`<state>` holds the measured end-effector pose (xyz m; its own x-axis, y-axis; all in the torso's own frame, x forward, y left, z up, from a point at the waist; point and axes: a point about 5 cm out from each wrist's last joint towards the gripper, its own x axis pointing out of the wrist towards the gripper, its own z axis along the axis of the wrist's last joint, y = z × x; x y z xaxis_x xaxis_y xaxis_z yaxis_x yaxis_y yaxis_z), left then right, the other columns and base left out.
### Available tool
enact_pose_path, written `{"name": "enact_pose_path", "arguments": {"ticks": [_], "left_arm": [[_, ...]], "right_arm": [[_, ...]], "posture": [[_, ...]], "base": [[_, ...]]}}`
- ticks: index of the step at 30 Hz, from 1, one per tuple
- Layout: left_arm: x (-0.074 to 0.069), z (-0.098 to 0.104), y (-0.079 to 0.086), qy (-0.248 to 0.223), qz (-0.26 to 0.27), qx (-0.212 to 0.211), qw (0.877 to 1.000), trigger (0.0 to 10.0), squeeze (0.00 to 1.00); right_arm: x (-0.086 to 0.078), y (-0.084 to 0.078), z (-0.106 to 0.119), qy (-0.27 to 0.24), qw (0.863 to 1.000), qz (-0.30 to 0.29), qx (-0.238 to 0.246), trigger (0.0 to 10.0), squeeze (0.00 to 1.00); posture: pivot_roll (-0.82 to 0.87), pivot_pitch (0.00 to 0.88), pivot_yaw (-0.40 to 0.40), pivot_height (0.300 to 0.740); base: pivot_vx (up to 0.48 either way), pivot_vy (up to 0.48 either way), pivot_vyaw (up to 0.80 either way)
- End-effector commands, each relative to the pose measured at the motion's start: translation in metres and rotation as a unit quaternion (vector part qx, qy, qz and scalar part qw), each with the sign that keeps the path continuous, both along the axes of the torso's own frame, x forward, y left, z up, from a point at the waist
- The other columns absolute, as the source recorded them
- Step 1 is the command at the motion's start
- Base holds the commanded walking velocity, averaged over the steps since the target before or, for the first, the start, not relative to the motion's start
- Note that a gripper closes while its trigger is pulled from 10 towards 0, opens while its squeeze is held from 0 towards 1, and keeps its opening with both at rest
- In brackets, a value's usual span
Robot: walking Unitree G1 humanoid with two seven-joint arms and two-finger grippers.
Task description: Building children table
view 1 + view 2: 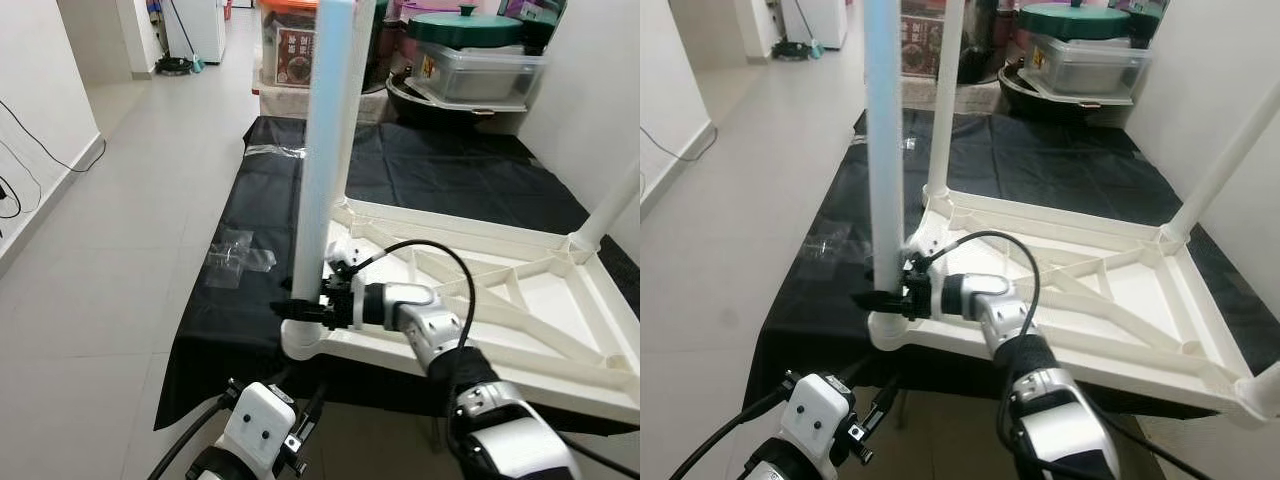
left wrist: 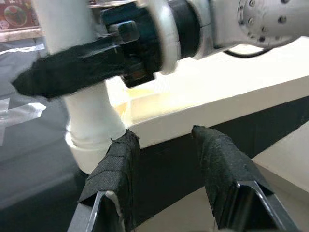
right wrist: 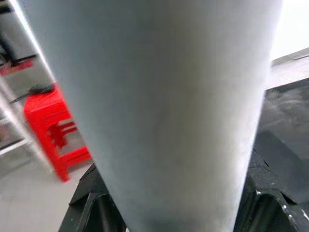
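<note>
Your right gripper (image 1: 300,308) clamps the near leg (image 1: 322,180) above its corner socket (image 1: 300,340) (seating unconfirmed); other legs stand on the upturned tabletop (image 1: 540,300). Left gripper (image 2: 166,145) gapes below the socket.

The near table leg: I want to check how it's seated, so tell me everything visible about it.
The near table leg is a pale, smooth, plastic-looking tube, standing upright in the round corner socket of the upturned white tabletop. The right claw is shut on it just above the socket, black fingers on either side. Its top runs out of frame. The left claw is open, below that corner.
</note>
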<state>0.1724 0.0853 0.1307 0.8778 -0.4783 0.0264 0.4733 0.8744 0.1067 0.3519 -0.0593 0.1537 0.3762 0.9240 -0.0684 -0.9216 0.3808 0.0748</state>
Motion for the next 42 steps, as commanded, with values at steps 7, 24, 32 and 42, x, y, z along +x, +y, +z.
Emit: {"name": "enact_pose_path", "arguments": {"ticks": [7, 24, 32, 42], "left_arm": [[-0.001, -0.001, 0.0, 0.002, -0.005, -0.004, 1.0, 10.0, 0.0], [-0.002, -0.002, -0.001, 0.003, -0.009, -0.002, 1.0, 10.0, 0.0], [-0.001, -0.002, -0.001, 0.003, -0.009, -0.002, 1.0, 10.0, 0.0], [-0.001, -0.002, -0.001, 0.002, -0.01, -0.003, 1.0, 10.0, 0.0]], "right_arm": [[0.023, -0.037, -0.01, 0.021, 0.922, -0.388, 0.001, 0.0, 0.0], [-0.005, 0.0, -0.018, 0.082, 0.848, -0.515, 0.098, 10.0, 1.0], [0.002, -0.003, -0.013, 0.083, 0.911, -0.387, 0.118, 10.0, 0.0], [-0.001, -0.033, -0.003, 0.071, 0.996, -0.024, 0.043, 10.0, 0.0]], "posture": [[0.11, 0.049, -0.1, 0.74], [0.12, 0.036, -0.104, 0.74], [0.12, 0.037, -0.097, 0.74], [0.12, 0.045, -0.097, 0.74]], "base": [[0.0, 0.0, 0.0], [0.0, 0.0, 0.0], [0.0, 0.0, 0.0], [0.0, 0.0, 0.0]]}}
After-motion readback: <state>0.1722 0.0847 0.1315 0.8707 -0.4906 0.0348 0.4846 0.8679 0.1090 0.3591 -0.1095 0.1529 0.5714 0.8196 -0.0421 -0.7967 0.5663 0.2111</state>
